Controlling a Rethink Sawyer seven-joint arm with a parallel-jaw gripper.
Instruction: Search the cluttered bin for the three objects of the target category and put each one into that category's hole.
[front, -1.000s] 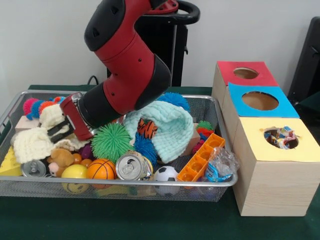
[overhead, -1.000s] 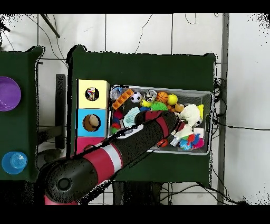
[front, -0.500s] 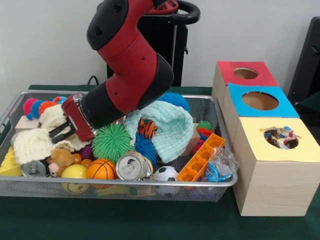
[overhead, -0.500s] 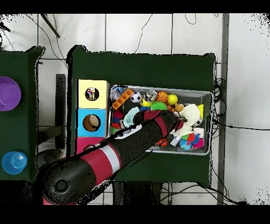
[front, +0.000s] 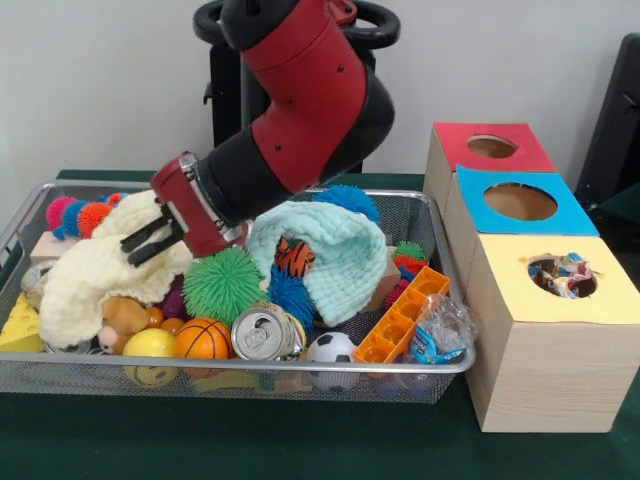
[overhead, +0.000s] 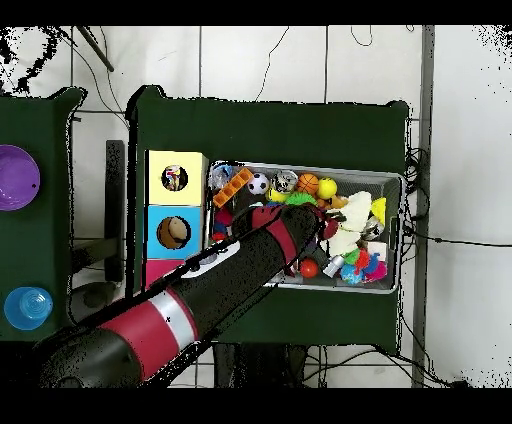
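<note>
The black-fingered end effector pinches the cream knitted cloth at the left end of the wire mesh bin, holding it raised, probably to uncover the things under it.

I count three boxes beside my bin: one red box, one blue box and one yellow box. Inside the bin I see two cloths, one cream cloth and one mint cloth, and two cans.
</note>
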